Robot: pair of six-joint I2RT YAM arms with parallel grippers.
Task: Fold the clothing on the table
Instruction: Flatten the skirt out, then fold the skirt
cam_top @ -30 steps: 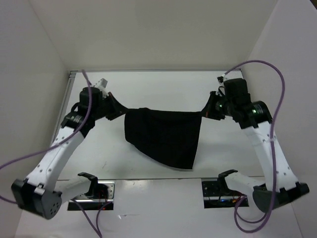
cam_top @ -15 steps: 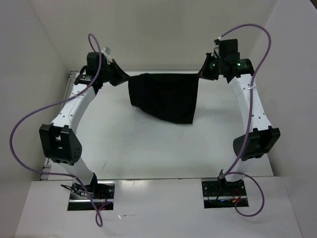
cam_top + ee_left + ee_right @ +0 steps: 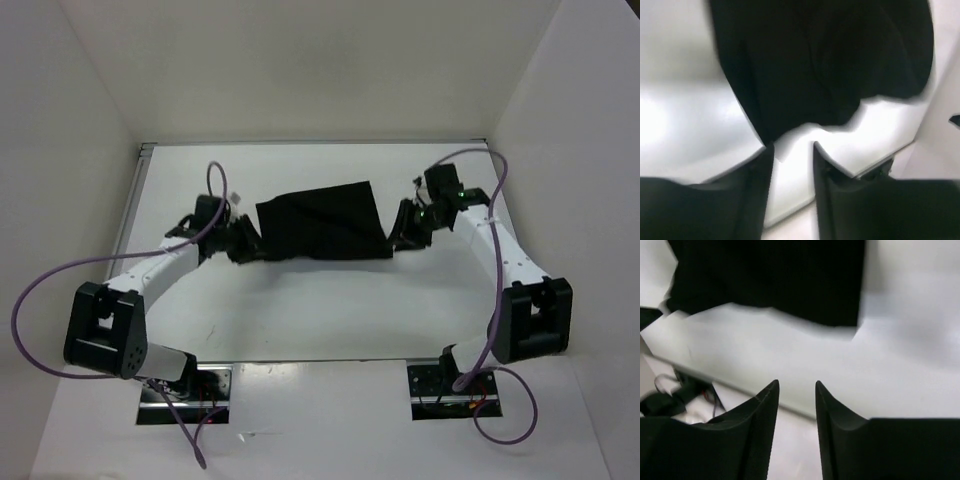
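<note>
**Finding 1 – location of item.** The black clothing [image 3: 320, 222] lies partly on the white surface [image 3: 300, 315], in its middle toward the far half, between the two arms. Its near edge runs roughly straight. Its far edge is skewed, with the right corner sitting further back than the left.

**Finding 2 – change noted.** One second ago the clothing hung in the air, stretched by its upper corners between both pincers. Half a second ago it was carried high toward the far edge. Its far part has now been lowered onto the surface, and its near edge, just let go, is still falling.

**Finding 3 – pincers.** The left pincer [image 3: 792, 150] is spread with only bare surface in the gap, and a point of the fabric lies just ahead of its fingertips. The right pincer [image 3: 796, 385] is also spread and holds nothing, with the clothing's edge lying a little further ahead of it.

**Assessment.** The lay-down stroke is still under way, and the clothing covers a shorter depth than when it hung, which suggests it is doubled over. This cannot be confirmed, because the black fabric hides any layering. The skewed far edge indicates imperfect alignment. A further fold or some straightening is likely needed, which would require a fresh grasp.
</note>
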